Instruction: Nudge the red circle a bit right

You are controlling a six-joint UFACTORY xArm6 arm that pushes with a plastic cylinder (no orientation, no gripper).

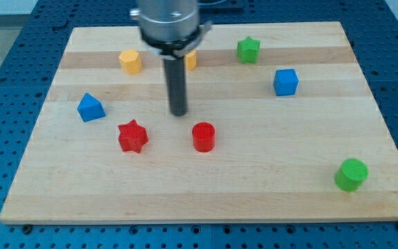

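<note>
Tool: bare dark rod, holding nothing; tip (179, 113) sits just up-left of red plastic circle block (203, 137), apart, on wooden worktop (268, 173).

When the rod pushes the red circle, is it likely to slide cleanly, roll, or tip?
The red circle stands on its flat end, squat, so it probably slides rather than tips or rolls. The wooden board looks smooth. My tip sits up-left of it, apart; an off-centre push may swerve it.

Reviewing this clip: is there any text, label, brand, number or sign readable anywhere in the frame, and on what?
None: no readable text in this view.
The wooden board, the red circle, the other coloured blocks and the rod down to my tip, which is up-left of the red circle, carry no markings.
</note>
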